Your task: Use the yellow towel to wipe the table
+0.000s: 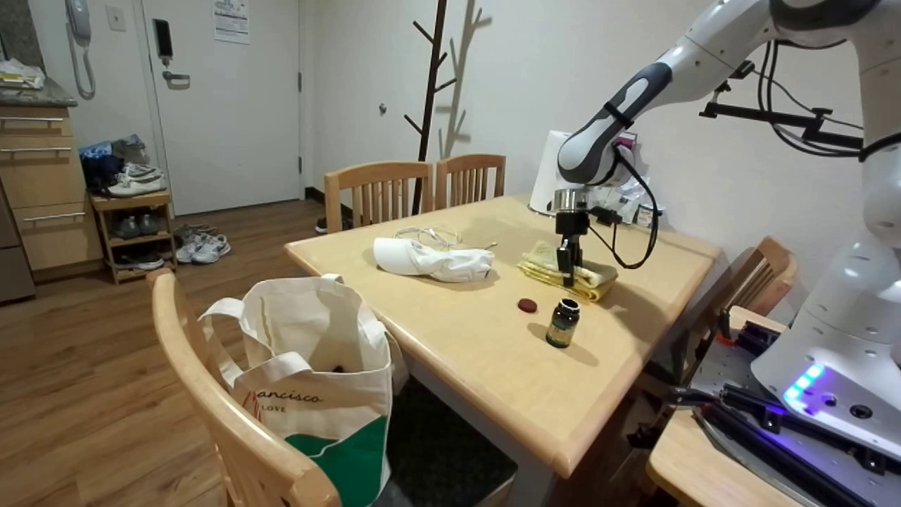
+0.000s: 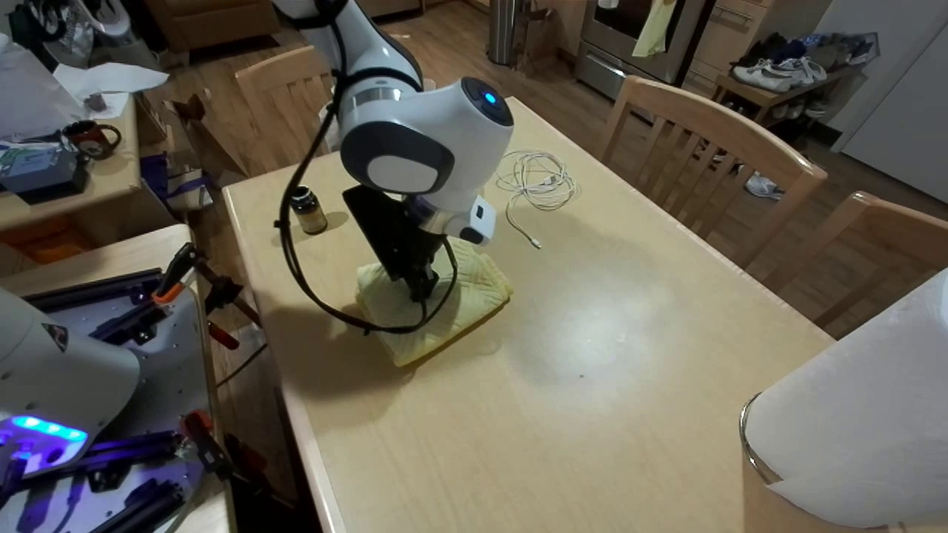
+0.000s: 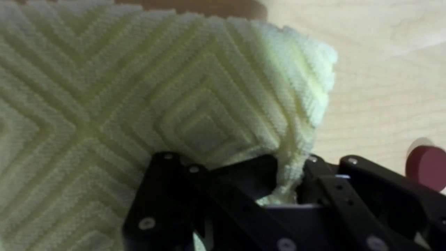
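Observation:
The folded yellow towel (image 1: 600, 279) lies on the wooden table (image 1: 457, 331). It also shows in an exterior view (image 2: 466, 296), partly hidden behind the arm and its cable. My gripper (image 1: 567, 273) points down onto the towel. In the wrist view the gripper (image 3: 291, 174) is shut on a bunched fold of the towel (image 3: 146, 111), near one edge. The patterned top of the towel spreads flat to the left of the fingers. The fingertips themselves show in front of the towel in an exterior view.
An open dark bottle (image 1: 562, 324) and a red-brown lid (image 1: 526, 305) stand close to the towel. A white cloth item (image 1: 433, 260) and a coiled white cable (image 2: 539, 181) lie farther off. A paper towel roll (image 2: 859, 414) stands at a table end. Chairs (image 1: 380, 190) surround the table.

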Motion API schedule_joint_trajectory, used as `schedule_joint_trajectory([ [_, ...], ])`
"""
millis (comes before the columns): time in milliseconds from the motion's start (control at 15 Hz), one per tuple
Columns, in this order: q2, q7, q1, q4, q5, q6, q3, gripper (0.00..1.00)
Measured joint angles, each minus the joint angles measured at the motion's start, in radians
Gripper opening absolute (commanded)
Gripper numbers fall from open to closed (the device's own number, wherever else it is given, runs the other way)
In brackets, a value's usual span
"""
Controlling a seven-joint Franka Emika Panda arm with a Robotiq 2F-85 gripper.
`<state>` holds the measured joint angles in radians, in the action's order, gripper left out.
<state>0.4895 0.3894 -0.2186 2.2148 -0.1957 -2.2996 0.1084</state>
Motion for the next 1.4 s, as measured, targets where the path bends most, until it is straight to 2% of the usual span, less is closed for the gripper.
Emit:
schedule_joint_trajectory([
  [267, -0.038, 0.006, 0.061, 0.081, 0.007, -0.029, 0.014, 0.03],
  [467, -0.056, 0.006, 0.094, 0.139, 0.022, -0.16, 0.011, 0.03],
  [867, -0.088, -0.006, 0.099, 0.246, 0.021, -0.464, 0.002, 0.03],
  [1133, -0.061, -0.053, 0.082, 0.26, 0.024, -0.611, -0.054, 0.02],
  [1400, -0.014, -0.137, 0.062, 0.221, 0.052, -0.698, -0.16, 0.02],
])
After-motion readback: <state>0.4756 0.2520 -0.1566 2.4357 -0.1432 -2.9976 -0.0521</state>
